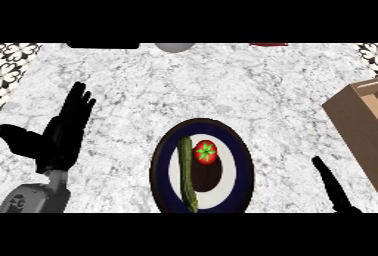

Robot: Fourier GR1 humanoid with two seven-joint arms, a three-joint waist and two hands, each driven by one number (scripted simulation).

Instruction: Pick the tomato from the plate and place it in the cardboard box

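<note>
Two black hands are kept off the small red tomato (206,152) on the dark round plate (164,150): left hand (65,131) rested open, right hand (332,187) extended straight-fingered, brown cardboard box (357,125) unfilled.

The red tomato (206,152), green stem star facing up, lies on the dark-rimmed plate (241,155) before me, touching a long cucumber (187,172). At my two o'clock stands the open brown cardboard box (359,127).
</note>
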